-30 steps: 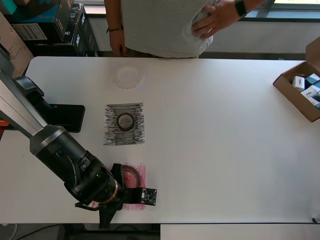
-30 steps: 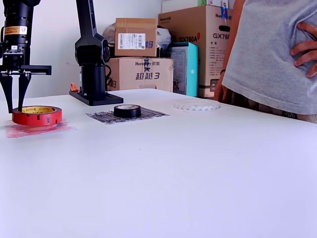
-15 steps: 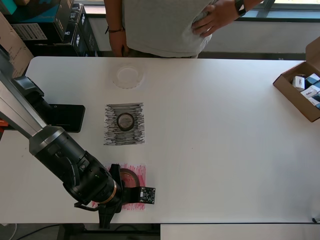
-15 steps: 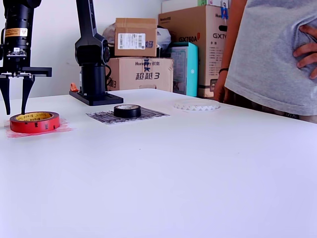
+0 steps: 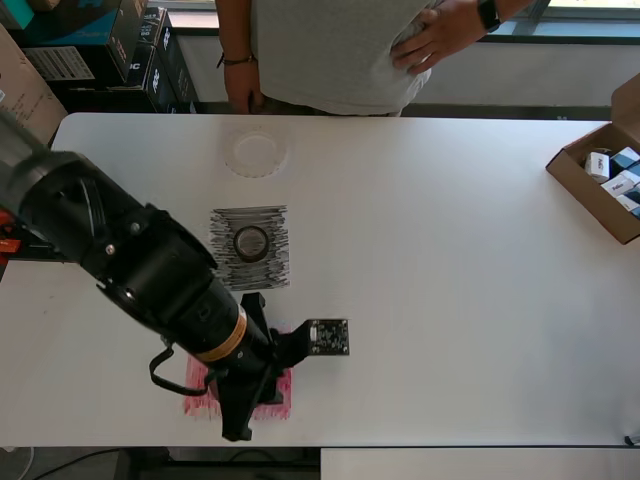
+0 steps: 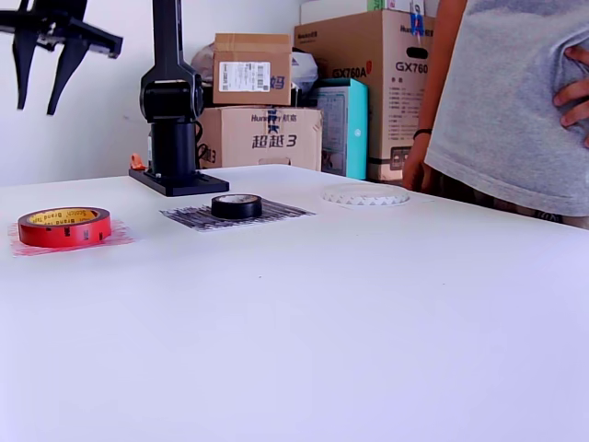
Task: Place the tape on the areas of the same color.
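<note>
The dark-red tape roll [image 6: 64,226] with a yellow core lies flat on the scribbled red patch [image 6: 110,239]. In the overhead view the arm hides it, and only the patch's edges [image 5: 200,393] show. The small black roll [image 5: 251,242] sits on the scribbled black patch [image 5: 275,270], also seen in the exterior view [image 6: 236,205]. The flat white ring [image 5: 256,155] lies at the far side near the person, and I cannot make out a white patch under it. My gripper [image 6: 43,74] is open and empty, high above the red roll. In the overhead view the gripper [image 5: 250,402] is over the red patch.
A person [image 5: 330,50] stands at the table's far edge. An open cardboard box [image 5: 600,180] of small items sits at the overhead view's right edge. The arm's base [image 6: 175,138] stands behind the black patch, and cartons [image 6: 258,101] are stacked behind the table.
My gripper has risen and moved sideways from around the red roll and stands high above it. The red roll stays flat on the red patch.
</note>
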